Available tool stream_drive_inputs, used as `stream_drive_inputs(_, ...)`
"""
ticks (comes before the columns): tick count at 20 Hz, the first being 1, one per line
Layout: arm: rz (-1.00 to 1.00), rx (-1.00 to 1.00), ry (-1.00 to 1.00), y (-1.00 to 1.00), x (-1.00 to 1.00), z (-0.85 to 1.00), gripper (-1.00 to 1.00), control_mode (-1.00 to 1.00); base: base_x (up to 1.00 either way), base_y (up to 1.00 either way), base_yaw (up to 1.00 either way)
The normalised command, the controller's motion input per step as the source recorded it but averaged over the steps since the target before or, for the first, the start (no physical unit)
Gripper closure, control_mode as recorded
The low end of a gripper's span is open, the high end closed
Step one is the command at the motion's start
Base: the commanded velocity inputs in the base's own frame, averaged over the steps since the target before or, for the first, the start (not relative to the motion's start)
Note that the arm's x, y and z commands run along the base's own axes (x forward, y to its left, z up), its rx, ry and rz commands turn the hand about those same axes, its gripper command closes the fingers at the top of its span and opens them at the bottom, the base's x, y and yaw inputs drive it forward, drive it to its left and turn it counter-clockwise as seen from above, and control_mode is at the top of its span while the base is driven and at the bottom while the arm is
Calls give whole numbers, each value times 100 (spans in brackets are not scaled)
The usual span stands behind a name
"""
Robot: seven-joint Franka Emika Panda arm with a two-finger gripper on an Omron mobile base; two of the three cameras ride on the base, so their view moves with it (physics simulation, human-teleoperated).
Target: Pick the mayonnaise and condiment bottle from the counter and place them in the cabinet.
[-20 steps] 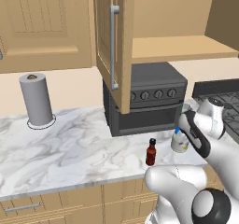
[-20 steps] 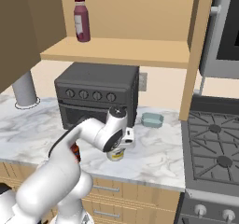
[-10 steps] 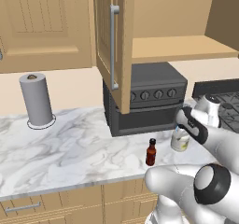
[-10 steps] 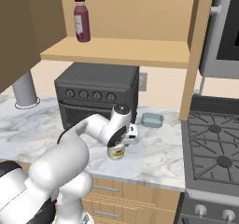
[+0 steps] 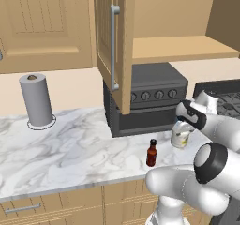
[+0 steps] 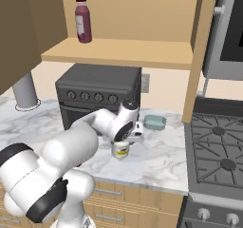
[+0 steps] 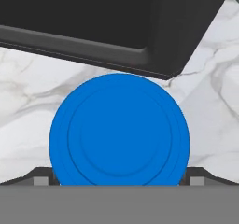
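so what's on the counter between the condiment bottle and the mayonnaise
Nothing: in the left base view, bare marbled counter separates the condiment bottle from the mayonnaise.

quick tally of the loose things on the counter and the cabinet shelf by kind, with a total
Jars: 1, the mayonnaise on the counter
Bottles: 2, the condiment bottle on the counter, a purple bottle on the cabinet shelf
Paper towel rolls: 1
Small teal dishes: 1
Total: 5

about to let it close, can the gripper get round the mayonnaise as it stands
It already has. The gripper is closed on the mayonnaise, a finger tip showing at each side of the blue lid. The toaster oven stands close behind the jar but not between the fingers.
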Motion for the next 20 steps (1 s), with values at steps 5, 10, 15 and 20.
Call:
stream_drive_inputs(5,0,0,-11,0,-24,11,100,-100,0,0,0)
stream_drive_inputs(10,1,-4,-29,12,-72,53,100,-100,0,0,0)
stream_drive_inputs(15,4,-16,-31,34,-75,54,100,-100,0,0,0)
stream_drive_inputs(20,2,-16,-23,41,-55,50,100,-100,0,0,0)
